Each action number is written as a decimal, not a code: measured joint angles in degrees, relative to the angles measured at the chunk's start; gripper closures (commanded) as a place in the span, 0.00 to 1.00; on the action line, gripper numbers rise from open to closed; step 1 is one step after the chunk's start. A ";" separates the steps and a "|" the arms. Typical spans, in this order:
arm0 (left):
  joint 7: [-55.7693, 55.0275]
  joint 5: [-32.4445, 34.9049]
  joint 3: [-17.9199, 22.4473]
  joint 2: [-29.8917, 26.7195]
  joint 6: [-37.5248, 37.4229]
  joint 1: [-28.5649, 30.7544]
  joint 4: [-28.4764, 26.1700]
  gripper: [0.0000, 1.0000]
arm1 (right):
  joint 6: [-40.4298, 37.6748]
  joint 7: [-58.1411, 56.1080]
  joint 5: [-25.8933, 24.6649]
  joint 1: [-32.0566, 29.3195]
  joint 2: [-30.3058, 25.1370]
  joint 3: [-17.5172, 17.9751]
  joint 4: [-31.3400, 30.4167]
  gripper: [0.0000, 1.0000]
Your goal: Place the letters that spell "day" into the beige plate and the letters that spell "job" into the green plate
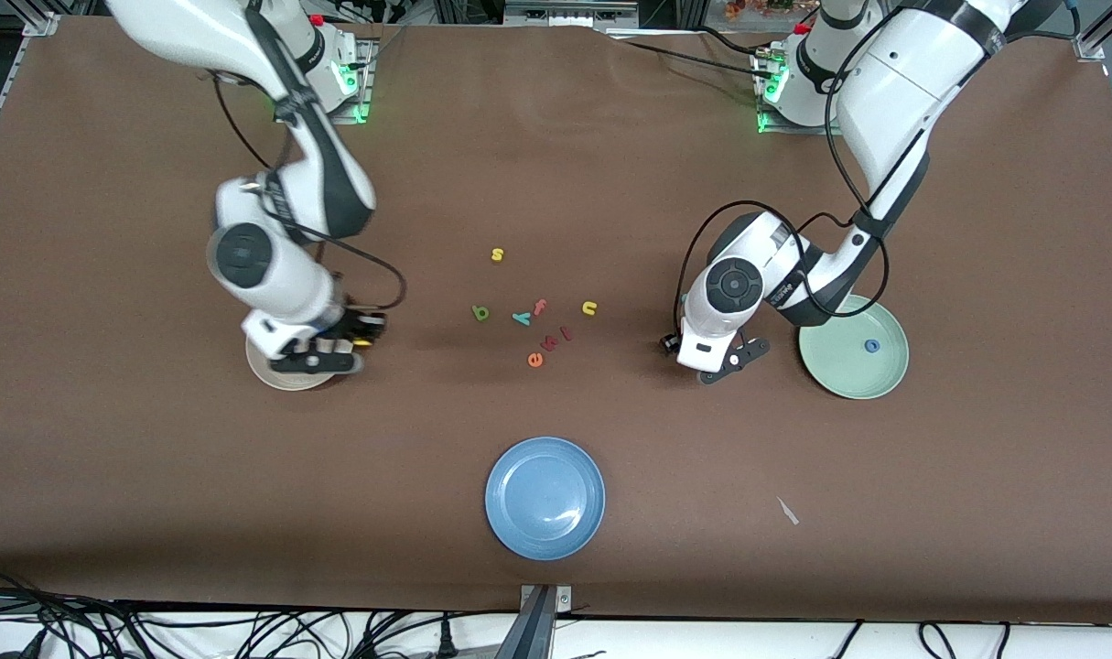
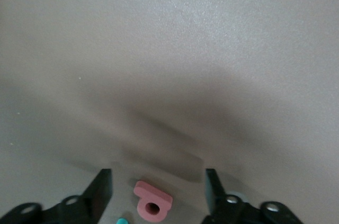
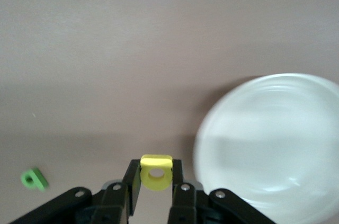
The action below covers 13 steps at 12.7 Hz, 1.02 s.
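Plates, three in all, set well apart on the brown table [image 1: 610,165]. The green plate [image 1: 839,375], toward the left arm's end, holds one letter, the blue "o" [image 1: 872,345], lying flat near its middle. The beige plate [image 1: 286,380], toward the right arm's end, is mostly covered by the arm above it, so its contents cannot be made out. The blue plate [image 1: 545,497] lies nearest the front camera, midway along the table. The right gripper [image 3: 156,167] hangs over the edge of the beige plate, its fingers pinched tight on the yellow "d" [image 3: 156,173]. The left gripper [image 1: 737,359] sits low over the table just beside the green plate, its fingers [image 2: 100,189] standing well apart with the salmon "b" [image 2: 152,205] lying flat between them, touched by neither. A teal scrap [image 2: 122,221] beside the "b" shows too little to name. Eight loose letters are scattered mid-table between the arms: the yellow "s" [image 1: 497,254] farthest from the front camera, then the green "a" [image 1: 480,313], the teal "y" [image 1: 521,318], the pink "f" [image 1: 539,307], the yellow "n" [image 1: 589,308], the orange "e" [image 1: 535,360], and two small reddish letters [image 1: 556,338] too small to read.
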 measured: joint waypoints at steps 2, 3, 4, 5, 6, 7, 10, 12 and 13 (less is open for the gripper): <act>-0.17 0.00 -0.06 0.29 -0.05 -0.49 -0.03 0.32 | -2.79 -9.07 -0.01 -5.60 -3.49 -0.12 -3.45 1.00; -0.38 0.00 -0.11 0.54 -0.07 -0.71 -0.04 0.37 | -2.56 -11.47 -0.02 -7.47 -4.20 -0.14 -5.88 0.72; -0.81 -0.01 -0.12 0.69 -0.06 -0.86 -0.02 0.42 | -1.50 -12.68 -0.05 -8.48 -4.28 -0.14 -7.93 0.41; -0.90 -0.03 -0.20 0.68 -0.04 -0.89 0.08 0.52 | 0.03 -13.01 -0.05 -8.64 -4.20 -0.11 -9.53 0.28; -0.94 -0.03 -0.21 0.68 -0.03 -0.90 0.10 0.64 | 1.36 -12.94 -0.05 -8.56 -4.19 0.11 -10.76 0.20; -0.94 -0.05 -0.31 0.68 0.00 -0.91 0.28 0.75 | 2.26 -12.67 0.00 -8.44 -4.20 0.39 -11.49 0.12; -0.93 -0.06 -0.34 0.68 -0.01 -0.95 0.42 0.93 | 3.05 -9.79 0.04 -8.30 -4.66 2.78 -11.75 0.11; -0.92 -0.06 -0.31 0.68 -0.04 -0.91 0.45 0.99 | 3.84 -5.59 0.09 -8.20 -5.13 5.47 -11.74 0.10; -0.92 -0.06 -0.28 0.68 -0.05 -0.83 0.50 1.00 | 4.65 -1.79 0.10 -8.08 -5.16 7.45 -11.74 0.10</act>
